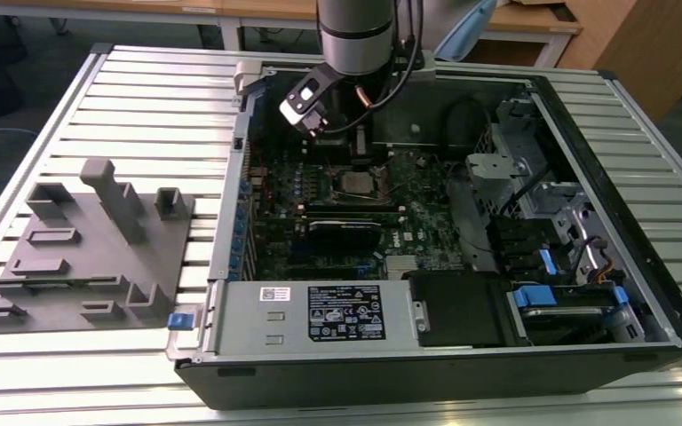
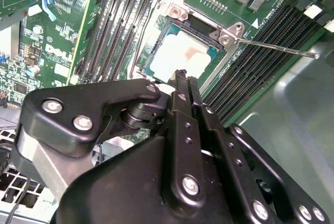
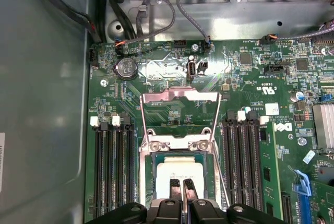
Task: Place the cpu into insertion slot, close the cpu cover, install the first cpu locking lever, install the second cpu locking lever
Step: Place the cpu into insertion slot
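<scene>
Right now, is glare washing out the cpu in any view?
Second wrist view: yes, the cpu top blows out near-white under glare. First wrist view: cpu pale but its outline reads, with the gripper overlapping one edge. Exterior view: no glare, cpu dull grey inside a dim case.

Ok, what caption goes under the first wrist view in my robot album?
Shut gripper poised above the cpu lying in the insertion slot, with the cpu cover open.

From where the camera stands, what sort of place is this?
Probably a robotics lab or workshop bench: an open computer case lies on a slatted metal table, a grey fixture plate sits beside it, and wooden desks stand behind.
</scene>
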Controlling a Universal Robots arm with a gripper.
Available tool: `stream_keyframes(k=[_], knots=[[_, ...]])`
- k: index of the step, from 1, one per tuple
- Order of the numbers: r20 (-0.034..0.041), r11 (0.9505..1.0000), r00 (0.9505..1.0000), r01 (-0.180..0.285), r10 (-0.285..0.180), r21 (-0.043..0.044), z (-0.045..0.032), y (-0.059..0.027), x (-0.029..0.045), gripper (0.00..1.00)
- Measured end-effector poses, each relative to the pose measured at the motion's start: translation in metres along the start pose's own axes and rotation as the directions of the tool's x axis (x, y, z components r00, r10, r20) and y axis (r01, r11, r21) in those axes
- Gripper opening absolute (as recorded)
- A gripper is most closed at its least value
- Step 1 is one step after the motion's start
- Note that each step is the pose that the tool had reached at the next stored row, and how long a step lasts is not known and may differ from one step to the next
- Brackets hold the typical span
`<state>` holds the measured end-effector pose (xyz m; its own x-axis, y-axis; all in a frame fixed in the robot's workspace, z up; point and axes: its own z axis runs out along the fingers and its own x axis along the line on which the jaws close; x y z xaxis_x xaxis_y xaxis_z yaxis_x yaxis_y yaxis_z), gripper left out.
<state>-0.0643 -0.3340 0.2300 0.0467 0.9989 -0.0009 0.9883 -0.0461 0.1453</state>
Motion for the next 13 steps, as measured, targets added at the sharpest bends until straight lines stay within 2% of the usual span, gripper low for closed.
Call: stream_keyframes(k=[2, 4, 7, 10, 13], knots=[[0.0004, 0.9999, 1.0, 0.0, 0.0, 0.0105, 0.0001, -0.0001, 0.0, 0.16], [0.0004, 0.9996, 1.0, 0.0, 0.0, 0.0295, 0.0004, 0.0001, 0.0, 0.16], [0.0008, 0.9969, 1.0, 0.0, 0.0, 0.0782, 0.0009, 0.0005, 0.0, 0.16], [0.002, 0.9914, 1.0, 0.0, 0.0, 0.1307, 0.0014, 0.001, 0.0001, 0.16], [0.0025, 0.9907, 1.0, 0.0, 0.0, 0.1361, 0.0013, 0.001, 0.0, 0.16]])
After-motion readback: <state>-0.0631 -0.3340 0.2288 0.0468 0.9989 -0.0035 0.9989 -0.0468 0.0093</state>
